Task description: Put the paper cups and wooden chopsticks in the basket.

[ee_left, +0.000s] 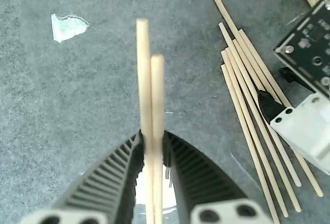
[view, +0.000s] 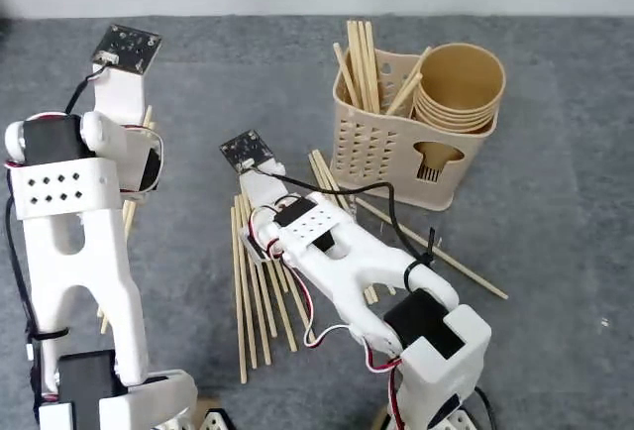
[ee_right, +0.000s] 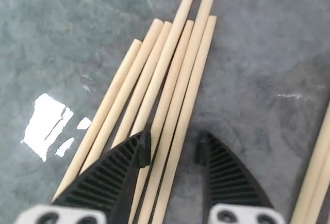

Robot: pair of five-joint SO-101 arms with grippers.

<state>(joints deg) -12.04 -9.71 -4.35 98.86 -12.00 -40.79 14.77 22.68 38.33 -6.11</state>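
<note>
Right now my right hand (ee_right: 172,149) hangs open astride loose chopsticks (ee_right: 175,79) on the table (ee_right: 258,53); my left hand (ee_left: 153,141) clamps a chopstick pair (ee_left: 157,95). Light, stiff, slick sticks, I judge: pinch mid-length. Farther off, the basket (view: 376,148) holds stacked paper cups (view: 461,78).

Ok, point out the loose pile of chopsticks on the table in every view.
High view: the chopstick pile lies mid-table, left of the basket, partly under the right arm.
Left wrist view: the pile lies beside the right arm's white wrist.
Right wrist view: the pile runs out ahead of the right gripper.
Shared landmark: the right gripper, open over the pile.
</note>
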